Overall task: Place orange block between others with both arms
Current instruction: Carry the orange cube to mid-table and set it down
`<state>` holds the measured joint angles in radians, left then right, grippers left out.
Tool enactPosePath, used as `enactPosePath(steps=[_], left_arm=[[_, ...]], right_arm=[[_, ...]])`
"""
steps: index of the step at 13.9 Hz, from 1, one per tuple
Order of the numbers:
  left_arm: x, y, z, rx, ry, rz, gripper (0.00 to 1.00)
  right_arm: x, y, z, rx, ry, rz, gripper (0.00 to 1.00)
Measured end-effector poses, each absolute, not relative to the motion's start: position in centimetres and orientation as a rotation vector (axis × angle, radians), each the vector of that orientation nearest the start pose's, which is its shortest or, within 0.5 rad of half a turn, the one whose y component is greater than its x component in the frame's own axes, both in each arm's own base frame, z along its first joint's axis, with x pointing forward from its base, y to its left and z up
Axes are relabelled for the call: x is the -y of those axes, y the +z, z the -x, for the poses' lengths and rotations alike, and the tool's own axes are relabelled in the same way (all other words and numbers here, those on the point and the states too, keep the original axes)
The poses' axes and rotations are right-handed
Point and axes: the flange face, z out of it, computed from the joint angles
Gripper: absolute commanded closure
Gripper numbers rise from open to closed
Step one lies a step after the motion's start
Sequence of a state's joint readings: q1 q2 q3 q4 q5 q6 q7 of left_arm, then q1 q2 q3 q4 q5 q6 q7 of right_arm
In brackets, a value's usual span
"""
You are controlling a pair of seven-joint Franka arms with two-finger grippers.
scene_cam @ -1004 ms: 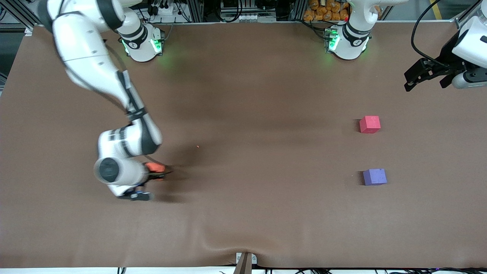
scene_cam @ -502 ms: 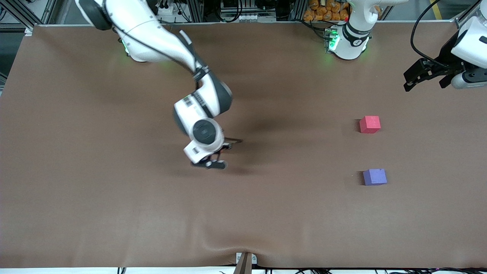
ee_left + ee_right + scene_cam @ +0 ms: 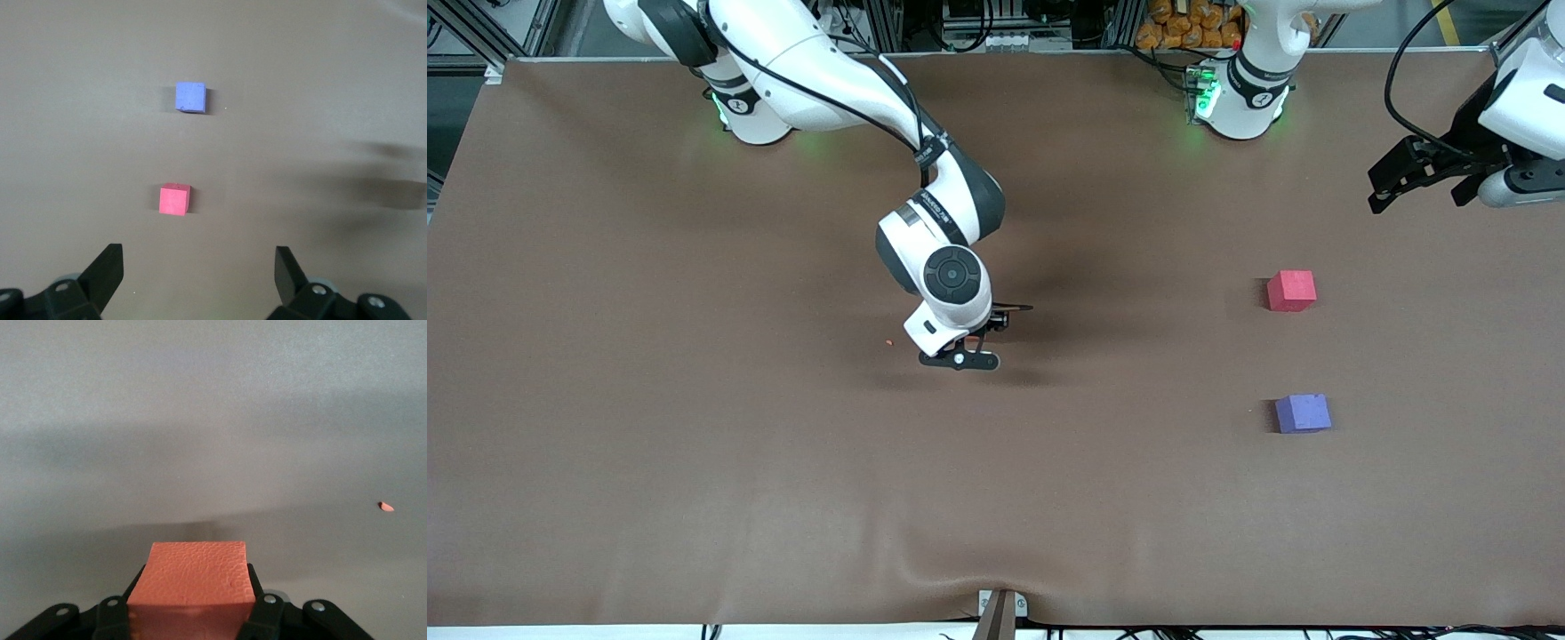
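Note:
The orange block (image 3: 193,568) is pinched between the fingers of my right gripper (image 3: 197,579), which is shut on it. In the front view that gripper (image 3: 1000,318) hangs over the middle of the table and the wrist hides the block. The red-pink cube (image 3: 1291,291) (image 3: 175,200) and the purple-blue cube (image 3: 1303,413) (image 3: 191,97) stand apart toward the left arm's end, the purple one nearer the front camera. My left gripper (image 3: 1416,178) (image 3: 198,270) waits open above that end of the table, holding nothing.
A tiny orange crumb (image 3: 888,342) (image 3: 386,507) lies on the brown table cover (image 3: 694,489) near the right wrist. A clamp (image 3: 1000,612) sits at the table's front edge, where the cover ripples. Both arm bases (image 3: 1240,98) stand along the back edge.
My right arm has carried the orange block from the right arm's end of the table toward the middle, closer to the two cubes. The left arm has hardly moved.

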<state>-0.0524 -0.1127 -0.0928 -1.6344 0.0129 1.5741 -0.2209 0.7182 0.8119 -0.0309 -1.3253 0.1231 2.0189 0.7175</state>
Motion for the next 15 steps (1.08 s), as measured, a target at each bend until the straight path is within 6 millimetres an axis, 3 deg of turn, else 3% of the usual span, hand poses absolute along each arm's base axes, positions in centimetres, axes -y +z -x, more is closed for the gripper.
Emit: enactPosePath(steps=[2, 4, 6, 9, 12, 15], left_arm=[[8.3, 65.5, -51.3, 0.102, -0.085, 3.125, 0.0], [8.7, 65.4, -51.3, 0.091, -0.083, 3.125, 0.0], [9.5, 65.1, -51.3, 0.069, -0.076, 3.125, 0.0], [10.8, 64.6, -51.4, 0.043, -0.066, 3.125, 0.0], [11.6, 64.2, -51.7, 0.027, -0.067, 3.137, 0.0], [13.7, 63.2, -52.2, -0.027, -0.074, 3.151, 0.0]], right_arm=[[-47.2, 22.3, -55.9, -0.136, 0.193, 3.132, 0.51], [-47.1, 20.2, -56.0, -0.141, 0.19, 3.134, 0.0], [-46.9, 18.6, -55.9, -0.143, 0.193, 3.139, 0.0], [-46.2, 19.6, -57.2, -0.168, 0.158, 3.131, 0.0], [-44.1, 22.8, -59.3, -0.217, 0.15, 3.123, 0.0], [-39.8, 28.8, -61.5, -0.145, 0.214, 3.15, 0.0]])
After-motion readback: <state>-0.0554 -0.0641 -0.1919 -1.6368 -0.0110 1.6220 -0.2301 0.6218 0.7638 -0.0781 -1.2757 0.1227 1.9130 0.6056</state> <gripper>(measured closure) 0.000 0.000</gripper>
